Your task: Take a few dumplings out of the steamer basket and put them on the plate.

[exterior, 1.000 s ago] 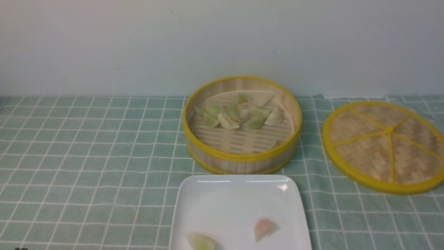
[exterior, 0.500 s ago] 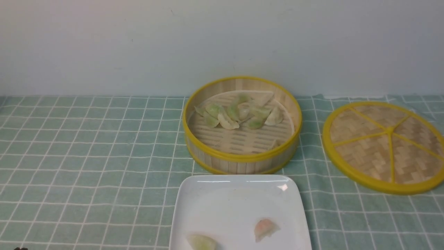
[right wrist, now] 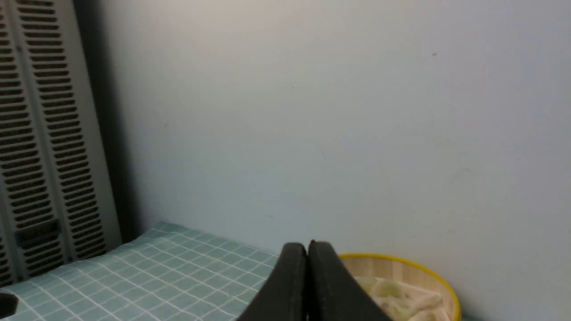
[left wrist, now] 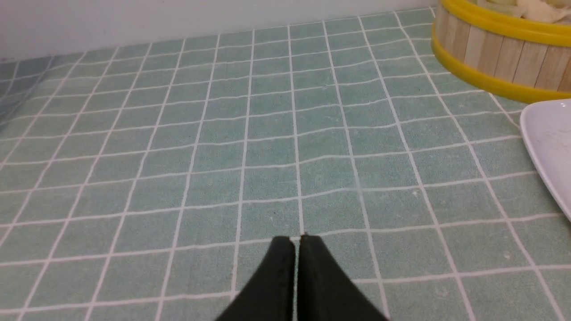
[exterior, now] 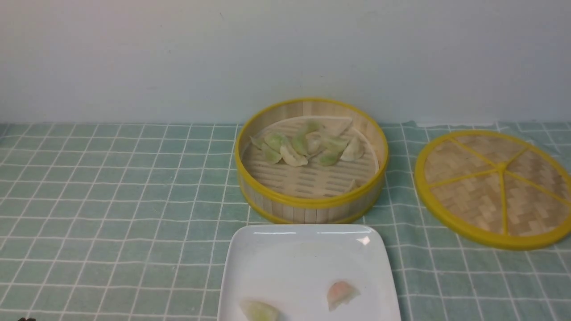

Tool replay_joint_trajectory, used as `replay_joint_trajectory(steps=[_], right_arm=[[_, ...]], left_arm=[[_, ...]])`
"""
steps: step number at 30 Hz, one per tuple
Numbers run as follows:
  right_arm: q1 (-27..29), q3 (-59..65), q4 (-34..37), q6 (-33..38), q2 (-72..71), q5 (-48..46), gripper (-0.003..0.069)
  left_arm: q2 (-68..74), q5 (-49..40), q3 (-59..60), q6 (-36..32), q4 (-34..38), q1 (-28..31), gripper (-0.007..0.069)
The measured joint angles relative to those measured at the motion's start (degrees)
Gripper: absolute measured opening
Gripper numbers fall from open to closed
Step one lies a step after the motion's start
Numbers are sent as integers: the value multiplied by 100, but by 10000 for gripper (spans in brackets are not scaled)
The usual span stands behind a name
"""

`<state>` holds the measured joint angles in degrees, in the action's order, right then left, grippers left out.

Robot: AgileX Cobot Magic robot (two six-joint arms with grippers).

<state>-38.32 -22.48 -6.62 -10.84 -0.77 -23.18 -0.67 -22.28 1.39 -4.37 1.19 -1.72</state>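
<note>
The steamer basket (exterior: 311,204) stands at the middle back of the table with several green-tinted dumplings (exterior: 303,147) in its far half. The white plate (exterior: 290,249) lies just in front of it and holds a green dumpling (exterior: 260,310) and the pinkish-orange dumpling (exterior: 340,294). My left gripper (left wrist: 296,239) is shut and empty, low over the cloth to the left of the plate (left wrist: 551,147) and basket (left wrist: 495,49). My right gripper (right wrist: 307,244) is shut and empty, raised, with the basket (right wrist: 401,272) beyond it. Neither gripper shows in the front view.
The flat woven lid (exterior: 495,187) with yellow spokes lies to the right of the basket. A green checked cloth (exterior: 111,200) covers the table. A pale wall runs along the back. A louvred grey panel (right wrist: 40,133) stands at the table's far left end.
</note>
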Motion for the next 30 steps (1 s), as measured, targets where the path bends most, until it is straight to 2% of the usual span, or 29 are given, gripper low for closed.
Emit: replay_joint_trajectory(steps=[1, 4, 8, 9, 10, 12, 14, 17, 18, 20, 30], right_arm=[[0, 0, 279, 305, 0, 97, -15], [0, 6, 662, 607, 0, 203, -15], [164, 175, 708, 667, 0, 363, -15], [601, 358, 708, 674, 0, 419, -15], [601, 387, 708, 674, 0, 422, -15], [1538, 882, 746, 674, 0, 431, -15], [1951, 1098, 770, 674, 0, 431, -15], [3025, 1925, 800, 674, 0, 415, -15], [3071, 2018, 800, 674, 0, 415, -15], [3510, 2376, 824, 661, 0, 254, -15], [3721, 2377, 780, 637, 0, 162, -15]], left_arm=[[0, 0, 0, 0, 0, 0, -6], [0, 0, 0, 0, 0, 0, -6], [0, 0, 0, 0, 0, 0, -6], [0, 0, 0, 0, 0, 0, -6], [0, 0, 0, 0, 0, 0, -6], [0, 0, 0, 0, 0, 0, -6], [0, 0, 0, 0, 0, 0, -6], [0, 0, 0, 0, 0, 0, -6], [0, 0, 0, 0, 0, 0, -6], [0, 6, 0, 0, 0, 0, -6], [0, 6, 0, 0, -5, 0, -6]])
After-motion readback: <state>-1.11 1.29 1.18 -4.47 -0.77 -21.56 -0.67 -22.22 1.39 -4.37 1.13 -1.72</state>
